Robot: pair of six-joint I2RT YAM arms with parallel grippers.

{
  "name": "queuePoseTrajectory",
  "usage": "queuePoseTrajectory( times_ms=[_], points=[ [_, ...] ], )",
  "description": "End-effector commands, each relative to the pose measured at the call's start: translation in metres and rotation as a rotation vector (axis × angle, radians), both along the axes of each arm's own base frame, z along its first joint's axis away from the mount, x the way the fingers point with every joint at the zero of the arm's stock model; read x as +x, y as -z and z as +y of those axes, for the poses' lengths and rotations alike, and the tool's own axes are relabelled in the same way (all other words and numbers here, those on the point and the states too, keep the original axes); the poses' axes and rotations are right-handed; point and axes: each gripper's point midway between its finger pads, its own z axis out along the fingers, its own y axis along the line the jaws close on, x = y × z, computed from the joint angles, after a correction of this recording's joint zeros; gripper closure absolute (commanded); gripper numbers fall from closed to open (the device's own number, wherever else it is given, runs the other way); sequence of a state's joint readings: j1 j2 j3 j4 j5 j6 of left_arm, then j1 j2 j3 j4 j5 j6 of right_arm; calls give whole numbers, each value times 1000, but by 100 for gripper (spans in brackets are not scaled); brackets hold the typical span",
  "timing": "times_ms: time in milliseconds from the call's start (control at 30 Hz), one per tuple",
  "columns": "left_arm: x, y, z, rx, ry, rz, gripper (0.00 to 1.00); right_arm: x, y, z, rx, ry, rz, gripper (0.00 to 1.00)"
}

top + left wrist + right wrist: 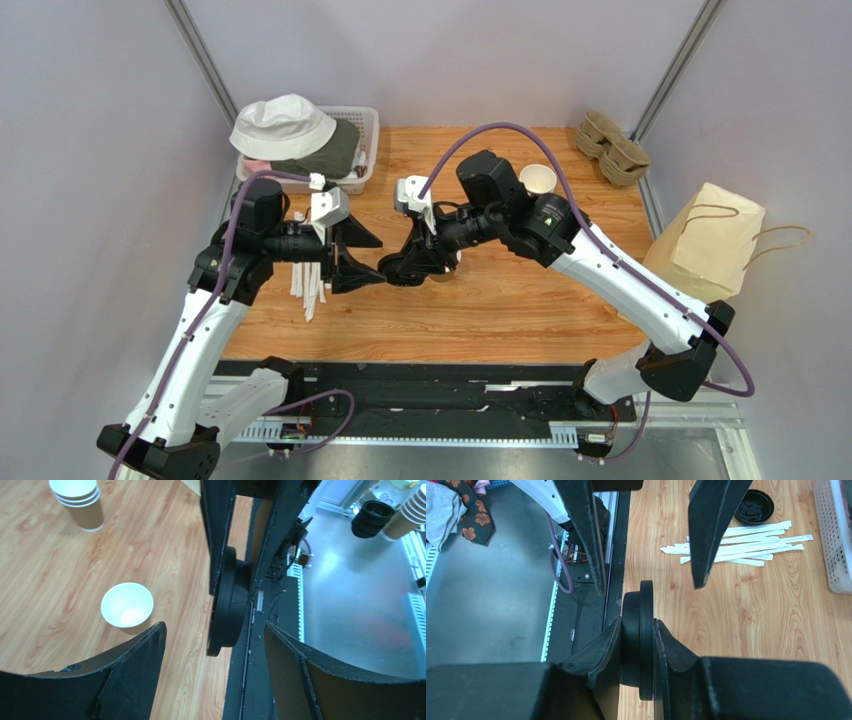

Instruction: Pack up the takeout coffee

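My right gripper (pixel 638 625) is shut on a round black plastic lid (pixel 642 645) and holds it on edge above the table; it also shows in the top view (pixel 397 268). My left gripper (pixel 214 626) is open and faces it tip to tip, one finger on each side of the lid (pixel 227 605), not touching it. In the top view my left gripper (pixel 378 262) is just left of the right one. A small tan paper cup (pixel 127 605) stands open on the wood with no lid on it, half hidden under the right gripper in the top view (pixel 447 273).
A brown paper bag (pixel 715 245) lies at the right edge. Pulp cup trays (pixel 612 148) sit at the back right. A cup stack (pixel 537 179) stands behind the right arm. White straws (pixel 736 547), a loose black lid (pixel 754 506) and a white basket (pixel 362 150) holding hats are on the left.
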State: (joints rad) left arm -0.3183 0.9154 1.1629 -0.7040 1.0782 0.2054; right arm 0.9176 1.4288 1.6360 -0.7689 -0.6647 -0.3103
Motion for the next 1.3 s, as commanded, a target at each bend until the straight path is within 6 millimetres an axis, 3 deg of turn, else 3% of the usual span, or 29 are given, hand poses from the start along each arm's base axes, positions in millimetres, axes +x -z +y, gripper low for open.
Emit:
queuePoseTrajectory(
  times_ms=[0, 100, 333, 433, 500, 533, 600, 733, 767, 800, 900, 1033, 1267],
  points=[
    [-8, 3, -12, -8, 53, 23, 21, -5, -29, -3, 65, 1, -20, 92],
    [-7, 10, -17, 9, 56, 51, 25, -6, -32, -3, 76, -2, -6, 92],
    [9, 10, -26, -17, 9, 126, 62, 0, -39, -6, 96, 36, 32, 90],
    [11, 11, -29, -46, -7, 185, 75, 18, -47, -11, 122, 115, 85, 83],
    [17, 11, -32, -72, -26, 202, 84, 38, -52, -19, 136, 195, 100, 71],
    [19, 10, -34, -87, -49, 246, 87, 46, -57, -22, 151, 240, 125, 60],
    [27, 11, -37, -121, -76, 267, 90, 70, -64, -34, 173, 343, 117, 47],
    [54, 13, -41, -191, -219, 350, 94, 107, -68, -63, 191, 584, 118, 43],
    [58, 18, -42, -214, -258, 426, 94, 112, -71, -73, 201, 630, 120, 43],
    [65, 9, -43, -260, -278, 409, 94, 115, -63, -77, 187, 657, 128, 45],
    [91, 11, -41, -330, -419, 495, 97, 110, -55, -85, 182, 690, 157, 53],
    [118, 14, -37, -370, -560, 565, 100, 113, -23, -87, 159, 777, 268, 59],
    [136, 6, -38, -409, -615, 600, 100, 143, -18, -83, 228, 920, 329, 61]
  ],
)
